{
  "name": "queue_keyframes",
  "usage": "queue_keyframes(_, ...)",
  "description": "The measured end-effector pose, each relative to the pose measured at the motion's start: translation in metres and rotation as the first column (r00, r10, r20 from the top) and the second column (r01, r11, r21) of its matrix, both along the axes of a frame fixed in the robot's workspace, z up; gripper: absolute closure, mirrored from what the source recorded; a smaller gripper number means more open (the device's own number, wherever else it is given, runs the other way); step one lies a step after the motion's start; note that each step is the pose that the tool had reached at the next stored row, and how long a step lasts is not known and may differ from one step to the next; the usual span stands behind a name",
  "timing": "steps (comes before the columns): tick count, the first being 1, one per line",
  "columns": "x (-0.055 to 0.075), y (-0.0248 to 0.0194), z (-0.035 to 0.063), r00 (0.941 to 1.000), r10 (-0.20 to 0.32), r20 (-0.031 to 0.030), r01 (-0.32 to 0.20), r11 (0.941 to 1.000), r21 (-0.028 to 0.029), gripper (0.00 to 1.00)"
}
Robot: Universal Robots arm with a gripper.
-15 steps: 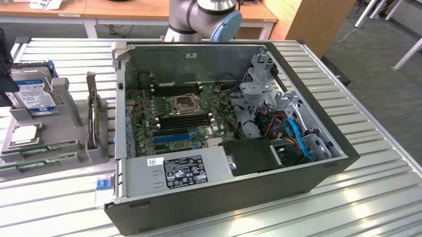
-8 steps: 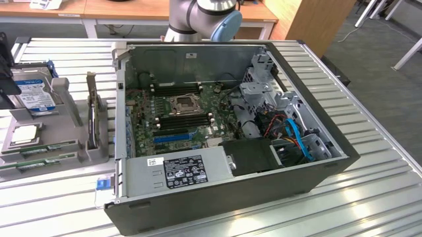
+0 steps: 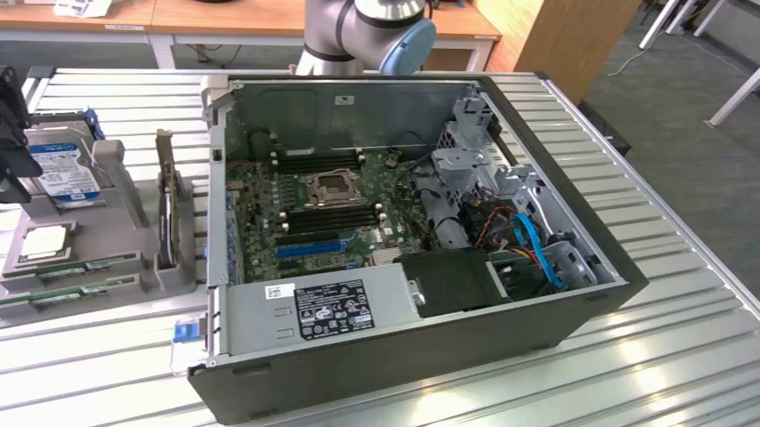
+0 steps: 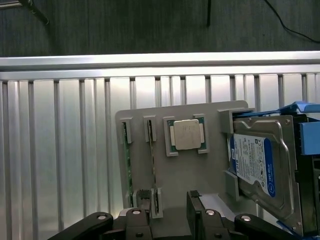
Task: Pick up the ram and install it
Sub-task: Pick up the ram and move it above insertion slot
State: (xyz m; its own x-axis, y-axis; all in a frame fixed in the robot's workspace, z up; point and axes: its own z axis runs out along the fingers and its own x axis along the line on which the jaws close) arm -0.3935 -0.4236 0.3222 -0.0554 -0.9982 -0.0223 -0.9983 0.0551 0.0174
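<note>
Two ram sticks stand on edge in slots of a grey holder [image 4: 210, 175]: one ram stick [image 4: 127, 165] near the holder's outer side, and a second ram stick [image 4: 151, 157] beside it. My gripper [image 4: 170, 220] hovers above the holder's near end. It is open, with nothing between its black fingers [image 4: 141, 220]. In the exterior view the ram sticks [image 3: 71, 267] lie as thin green strips at that view's far left. The open computer case [image 3: 594, 267] sits in the middle with its motherboard [image 3: 320, 205] exposed.
A square silver processor [image 4: 186, 135] and a blue-labelled hard drive [image 4: 255, 165] sit in the same holder. Inside the case are a power supply [image 3: 333, 307], a drive cage [image 3: 469, 169] and blue cables [image 3: 540, 249]. The arm's base [image 3: 356, 36] stands behind the case on a ribbed metal table [image 3: 665, 356].
</note>
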Motion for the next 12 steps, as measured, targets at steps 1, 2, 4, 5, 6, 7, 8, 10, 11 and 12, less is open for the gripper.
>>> queue_keyframes(1,0.0,0.0,-0.0018,1.0,0.0,0.0,0.0,1.0,0.0001,0.59)
queue_keyframes(2,0.0,0.0,-0.0035,1.0,0.0,0.0,0.0,1.0,0.0,0.59)
queue_keyframes(4,0.0,0.0,-0.0072,1.0,0.0,0.0,0.0,1.0,0.0,0.59)
queue_keyframes(5,0.0,0.0,-0.009,1.0,0.0,0.0,0.0,1.0,0.0001,0.59)
queue_keyframes(6,0.0,0.0,-0.0108,1.0,0.0,0.0001,0.0,1.0,0.0001,0.59)
queue_keyframes(7,0.0,0.0,-0.0126,1.0,0.0,0.0,0.0,1.0,0.0,0.59)
queue_keyframes(8,0.0,0.0,-0.0145,1.0,0.0,0.0001,0.0,1.0,0.0001,0.59)
queue_keyframes(10,0.0,0.0,-0.018,1.0,0.0,0.0,0.0,1.0,0.0,0.59)
queue_keyframes(11,0.0,0.0,-0.0198,1.0,0.0,0.0,0.0,1.0,0.0,0.59)
queue_keyframes(12,0.0,0.0,-0.0216,1.0,0.0,0.0001,0.0,1.0,0.0001,0.59)
